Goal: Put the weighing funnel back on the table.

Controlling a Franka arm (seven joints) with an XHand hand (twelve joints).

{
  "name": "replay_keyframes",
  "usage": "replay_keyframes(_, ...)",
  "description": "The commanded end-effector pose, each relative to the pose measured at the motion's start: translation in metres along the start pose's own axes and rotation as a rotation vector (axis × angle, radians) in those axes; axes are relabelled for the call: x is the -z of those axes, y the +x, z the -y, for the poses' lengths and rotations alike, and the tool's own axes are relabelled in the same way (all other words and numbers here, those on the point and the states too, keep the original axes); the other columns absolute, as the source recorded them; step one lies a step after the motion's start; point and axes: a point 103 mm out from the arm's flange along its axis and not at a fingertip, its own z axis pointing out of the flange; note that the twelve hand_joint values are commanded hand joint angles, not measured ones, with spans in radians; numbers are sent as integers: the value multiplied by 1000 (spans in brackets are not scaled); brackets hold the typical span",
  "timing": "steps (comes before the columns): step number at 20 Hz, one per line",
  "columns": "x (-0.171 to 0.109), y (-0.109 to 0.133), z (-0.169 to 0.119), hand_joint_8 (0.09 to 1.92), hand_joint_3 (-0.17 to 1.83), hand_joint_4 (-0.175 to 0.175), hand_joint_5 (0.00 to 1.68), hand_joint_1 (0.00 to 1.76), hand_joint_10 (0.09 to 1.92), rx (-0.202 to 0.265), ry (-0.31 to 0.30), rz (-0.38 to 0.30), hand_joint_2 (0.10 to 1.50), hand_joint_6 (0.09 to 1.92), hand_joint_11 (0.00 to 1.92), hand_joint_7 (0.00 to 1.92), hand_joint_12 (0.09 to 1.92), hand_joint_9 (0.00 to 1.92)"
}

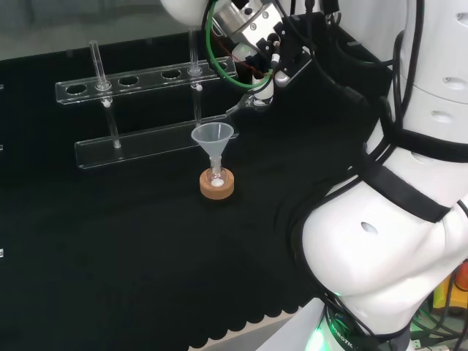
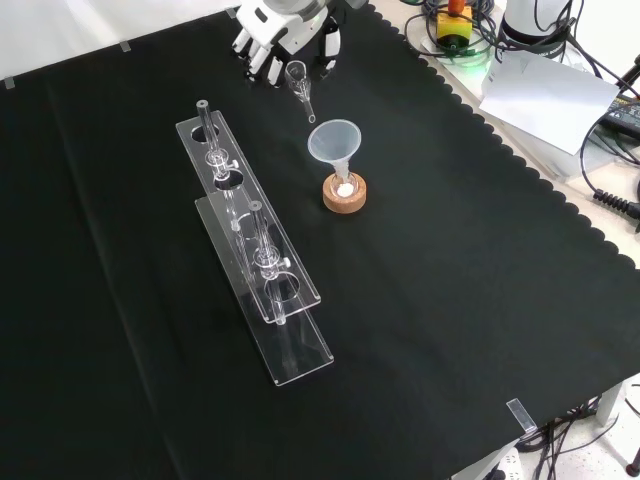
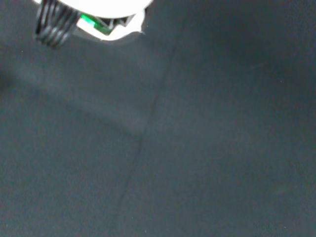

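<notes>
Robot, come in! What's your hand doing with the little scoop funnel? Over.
Hand shut on weighing funnel. Weighing funnel held up, not yet on the cloth. Big funnel and tube rack stand close by. Over.

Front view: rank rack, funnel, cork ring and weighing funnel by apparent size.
1. rack, largest by far
2. funnel
3. cork ring, close to the funnel
4. weighing funnel, smallest

funnel (image 2: 333, 141), rack (image 2: 262, 262) nr hand (image 2: 275, 35), rest open
</notes>
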Motion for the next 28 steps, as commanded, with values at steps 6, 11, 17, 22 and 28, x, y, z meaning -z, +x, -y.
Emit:
replay_keyframes(6, -15, -18, -3, 635, 725, 175, 1151, 1091, 559, 8, -57, -125, 674, 916, 313, 436, 1314, 737)
replay_keyframes(11, -28, -28, -11, 635, 725, 175, 1148, 1090, 558, -1, -98, -191, 675, 920, 318, 437, 1315, 738)
replay_keyframes(17, -47, -37, -27, 636, 724, 175, 1145, 1089, 558, -5, -105, -253, 677, 925, 326, 440, 1316, 740)
replay_keyframes(22, -65, -46, -42, 637, 724, 175, 1143, 1089, 558, -10, -97, -300, 678, 928, 333, 442, 1316, 744)
replay_keyframes(28, -81, -55, -54, 637, 724, 175, 1141, 1088, 558, -17, -90, -337, 679, 931, 336, 442, 1315, 746)
